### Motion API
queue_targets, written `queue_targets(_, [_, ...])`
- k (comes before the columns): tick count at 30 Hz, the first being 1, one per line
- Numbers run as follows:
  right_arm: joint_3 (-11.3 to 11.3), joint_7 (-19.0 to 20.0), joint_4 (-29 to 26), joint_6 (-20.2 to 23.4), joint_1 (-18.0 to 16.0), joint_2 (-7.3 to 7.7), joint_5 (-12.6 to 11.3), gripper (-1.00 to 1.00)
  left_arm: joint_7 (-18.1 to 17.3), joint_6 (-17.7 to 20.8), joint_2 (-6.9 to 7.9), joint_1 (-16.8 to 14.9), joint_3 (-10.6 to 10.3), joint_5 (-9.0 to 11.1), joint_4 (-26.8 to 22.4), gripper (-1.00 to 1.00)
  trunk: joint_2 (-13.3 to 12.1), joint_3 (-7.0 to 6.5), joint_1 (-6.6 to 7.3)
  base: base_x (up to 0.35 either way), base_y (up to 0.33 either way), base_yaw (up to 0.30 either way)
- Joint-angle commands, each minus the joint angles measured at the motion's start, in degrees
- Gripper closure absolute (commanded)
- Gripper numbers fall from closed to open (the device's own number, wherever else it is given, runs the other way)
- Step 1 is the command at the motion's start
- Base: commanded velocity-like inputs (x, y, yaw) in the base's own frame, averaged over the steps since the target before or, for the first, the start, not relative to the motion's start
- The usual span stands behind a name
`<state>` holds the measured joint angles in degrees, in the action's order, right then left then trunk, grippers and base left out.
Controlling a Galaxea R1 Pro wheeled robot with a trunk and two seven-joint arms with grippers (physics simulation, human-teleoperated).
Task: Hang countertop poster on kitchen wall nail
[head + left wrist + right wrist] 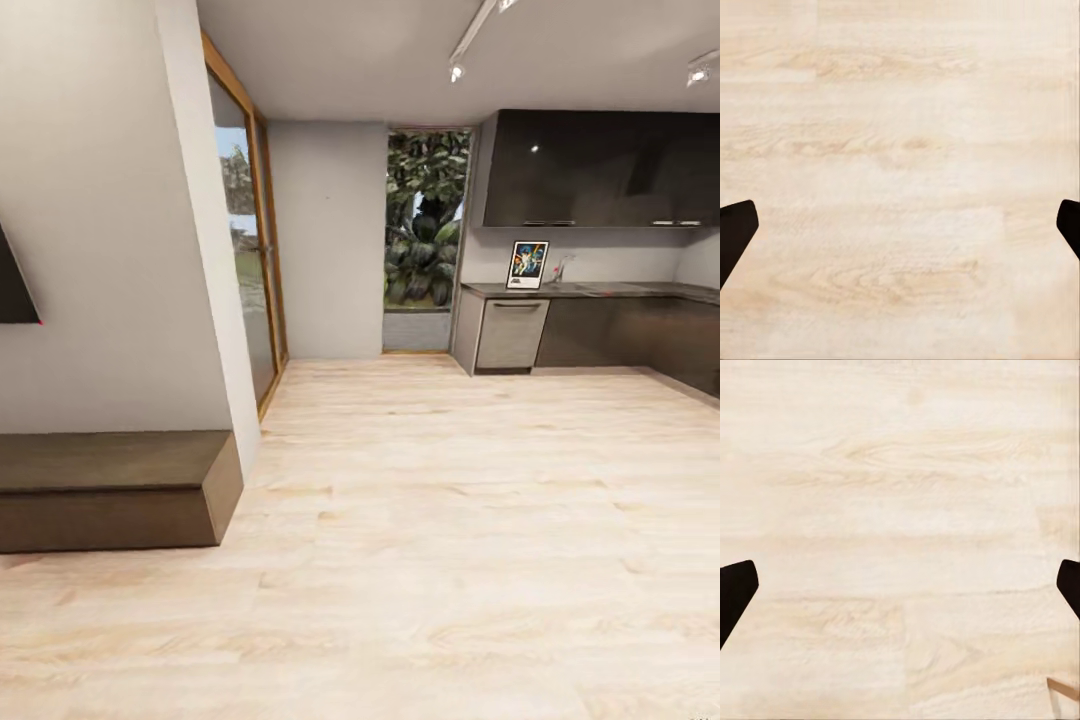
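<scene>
Left fingers (pixel 735 232): black tips spread wide at the frame edges, left gripper (pixel 900 232) holding nothing, above pale wood floor (pixel 900 112)
Right fingers (pixel 735 592): equally wide apart, right gripper (pixel 900 592) empty; same floor below
Poster (pixel 527 265): upright on the kitchen countertop (pixel 640 290), leaning on the wall; black frame, white border, blue-dark artwork
Writing: too small to read
Dishwasher (pixel 511 334): under the countertop, below the poster
</scene>
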<state>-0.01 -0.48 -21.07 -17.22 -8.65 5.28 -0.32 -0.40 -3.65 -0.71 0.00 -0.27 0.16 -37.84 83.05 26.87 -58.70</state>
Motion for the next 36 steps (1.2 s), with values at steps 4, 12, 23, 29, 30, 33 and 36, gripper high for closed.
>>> queue_targets(4, [0.0,0.0,0.1,-0.2,-0.1,-0.01,0.0,-1.0,0.0,-0.1,0.0,0.0,0.0,0.0,0.0,-1.0,0.0,0.06,-0.03,0.334,-0.136,-0.299])
queue_targets(12, [0.0,0.0,0.1,-0.1,-0.1,0.04,0.0,-1.0,0.0,-0.1,0.0,0.0,0.0,0.0,0.0,-1.0,0.0,0.06,-0.03,0.332,-0.14,-0.08])
queue_targets(23, [0.0,0.0,0.1,-0.2,-0.1,0.06,0.0,-1.0,0.0,-0.1,0.0,0.0,0.0,0.0,0.0,-1.0,0.0,0.06,-0.03,0.332,-0.142,-0.004])
queue_targets(29, [0.0,0.0,0.1,-0.2,-0.1,0.05,0.0,-1.0,0.0,-0.1,0.0,0.0,0.0,0.0,0.0,-1.0,0.0,0.06,-0.03,0.331,-0.142,0.0])
queue_targets(30, [0.0,0.0,0.1,-0.2,-0.1,0.06,0.0,-1.0,0.0,-0.1,0.0,0.0,0.0,0.0,0.0,-1.0,0.0,0.06,-0.03,0.331,-0.143,0.0])
queue_targets(33, [0.0,0.0,0.1,-0.2,-0.1,0.06,0.0,-1.0,0.0,-0.1,0.0,0.0,0.0,0.0,0.0,-1.0,0.0,0.06,-0.03,0.331,-0.143,0.0])
queue_targets(36, [0.0,0.0,0.1,-0.2,-0.1,0.04,0.0,-1.0,0.0,-0.1,0.0,0.0,0.0,0.0,0.0,-1.0,0.0,0.06,-0.03,0.331,-0.143,-0.036])
